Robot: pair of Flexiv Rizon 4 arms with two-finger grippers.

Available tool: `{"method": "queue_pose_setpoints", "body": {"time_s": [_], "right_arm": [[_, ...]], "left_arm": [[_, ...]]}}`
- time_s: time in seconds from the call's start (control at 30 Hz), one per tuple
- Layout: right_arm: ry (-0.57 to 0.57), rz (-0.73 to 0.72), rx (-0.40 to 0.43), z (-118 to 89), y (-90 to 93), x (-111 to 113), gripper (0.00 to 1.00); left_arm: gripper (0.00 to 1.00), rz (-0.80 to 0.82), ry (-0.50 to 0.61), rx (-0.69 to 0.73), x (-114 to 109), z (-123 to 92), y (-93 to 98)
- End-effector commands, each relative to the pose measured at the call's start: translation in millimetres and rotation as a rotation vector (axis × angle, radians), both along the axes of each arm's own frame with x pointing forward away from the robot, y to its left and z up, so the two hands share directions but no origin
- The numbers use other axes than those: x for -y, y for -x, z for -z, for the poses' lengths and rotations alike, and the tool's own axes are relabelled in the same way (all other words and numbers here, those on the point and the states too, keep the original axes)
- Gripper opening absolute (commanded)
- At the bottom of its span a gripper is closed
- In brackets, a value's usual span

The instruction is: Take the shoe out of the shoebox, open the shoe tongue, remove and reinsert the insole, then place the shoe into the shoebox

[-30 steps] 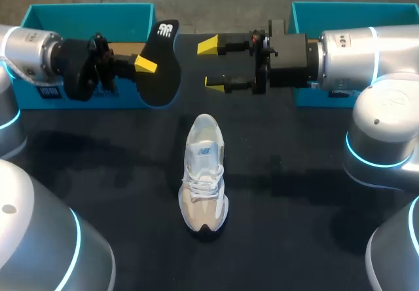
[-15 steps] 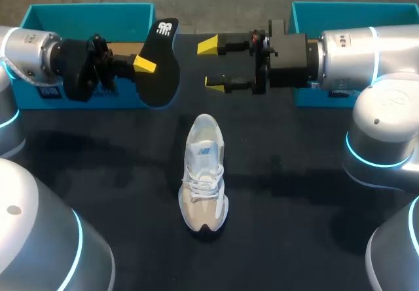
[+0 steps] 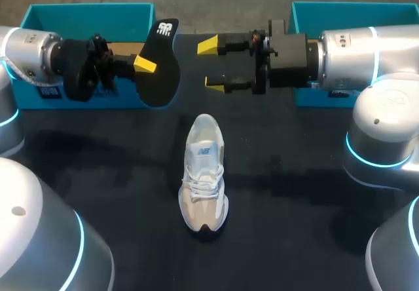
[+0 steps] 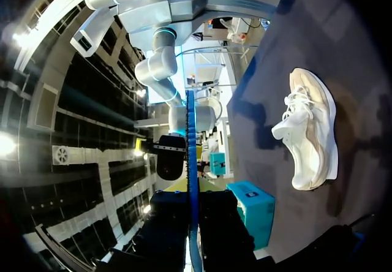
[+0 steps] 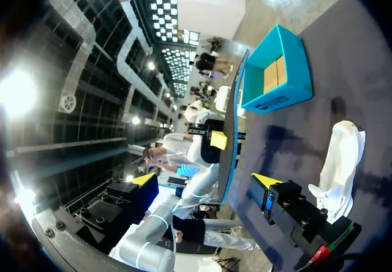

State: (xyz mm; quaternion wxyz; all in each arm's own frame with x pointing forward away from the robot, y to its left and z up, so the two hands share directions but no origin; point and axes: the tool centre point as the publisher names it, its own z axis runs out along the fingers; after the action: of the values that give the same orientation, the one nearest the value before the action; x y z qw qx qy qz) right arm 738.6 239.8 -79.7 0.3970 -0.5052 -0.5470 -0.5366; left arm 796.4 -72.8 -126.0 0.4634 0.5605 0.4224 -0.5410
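Insole, black and lifted off the counter, is clamped in the left gripper, whose fingers press it from two sides (from above only one yellow tip shows, the other being hidden behind the insole). The insole is held roughly flat. Its narrower end, which carries a white mark, points away from the robot, and its broader end is nearer. In the left wrist view it shows as a thin blue-edged line running straight out between that gripper's dark fingers.

The right gripper faces the left one from the other side. Its two fingers are spread wide with nothing between them, and its yellow tips are just beside the insole without touching it. In the right wrist view the insole shows edge-on ahead of that gripper, roughly in line with the gap between its tips.

The shoe, a white and beige sneaker with its laces up, rests on its sole on the counter. It lies below and nearer the robot than both grippers, about under the gap between them and apart from each. Its toe points away from the grippers.

The left teal box sits behind the left gripper, with brown card showing inside. The right teal box sits behind the right arm. Both are well apart from the shoe.
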Motion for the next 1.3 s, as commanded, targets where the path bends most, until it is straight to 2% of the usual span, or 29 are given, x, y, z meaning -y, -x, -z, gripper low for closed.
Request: {"method": "queue_pose_setpoints", "body": {"time_s": [0.03, 0.27, 0.47, 0.67, 0.73, 0.77, 0.8, 0.87, 0.93, 1.17, 1.2, 1.27, 1.3], "right_arm": [[0.018, 0.005, -0.006, 1.9, -4.0, -6.6, 1.0], [0.025, 0.014, -0.003, 6.2, -6.7, -9.1, 1.0], [0.039, 0.015, -0.037, 16.6, -17.0, -7.1, 1.0], [0.053, 0.0, -0.063, 26.1, -26.6, -21.2, 1.0], [0.062, -0.012, -0.078, 28.5, -31.0, -28.9, 0.9], [0.062, -0.012, -0.078, 28.5, -31.0, -28.9, 0.9], [0.065, -0.02, -0.086, 30.0, -33.7, -34.9, 0.8], [0.066, -0.023, -0.088, 31.3, -34.7, -36.2, 0.79], [0.061, -0.029, -0.097, 34.6, -37.2, -42.9, 0.69], [0.062, -0.034, -0.104, 39.6, -40.8, -54.6, 0.64], [0.061, -0.033, -0.101, 40.1, -41.1, -56.7, 0.59], [0.061, -0.033, -0.1, 40.0, -40.8, -58.7, 0.57], [0.064, -0.034, -0.097, 40.5, -40.0, -61.2, 0.49]], "left_arm": [[0.0, -0.003, 0.0, 0.002, 0.9, 0.3, 0.7], [0.0, -0.003, 0.0, 0.002, 0.9, 0.3, 0.7], [0.0, -0.003, 0.0, 0.002, 0.9, 0.3, 0.7], [0.0, -0.003, 0.0, 0.002, 0.9, 0.3, 0.7], [0.0, -0.003, 0.0, 0.002, 0.9, 0.3, 0.7], [0.0, -0.003, 0.0, 0.002, 0.9, 0.3, 0.7], [0.0, -0.003, 0.0, 0.002, 0.9, 0.3, 0.7], [0.0, -0.003, 0.0, 0.002, 0.9, 0.3, 0.7], [0.0, -0.003, 0.0, 0.002, 0.9, 0.3, 0.7], [0.0, -0.003, 0.0, 0.002, 0.9, 0.3, 0.7], [0.0, -0.003, 0.0, 0.002, 0.9, 0.3, 0.7], [0.0, -0.003, 0.0, 0.002, 0.9, 0.3, 0.7], [0.0, -0.003, 0.0, 0.002, 0.9, 0.3, 0.7]]}}
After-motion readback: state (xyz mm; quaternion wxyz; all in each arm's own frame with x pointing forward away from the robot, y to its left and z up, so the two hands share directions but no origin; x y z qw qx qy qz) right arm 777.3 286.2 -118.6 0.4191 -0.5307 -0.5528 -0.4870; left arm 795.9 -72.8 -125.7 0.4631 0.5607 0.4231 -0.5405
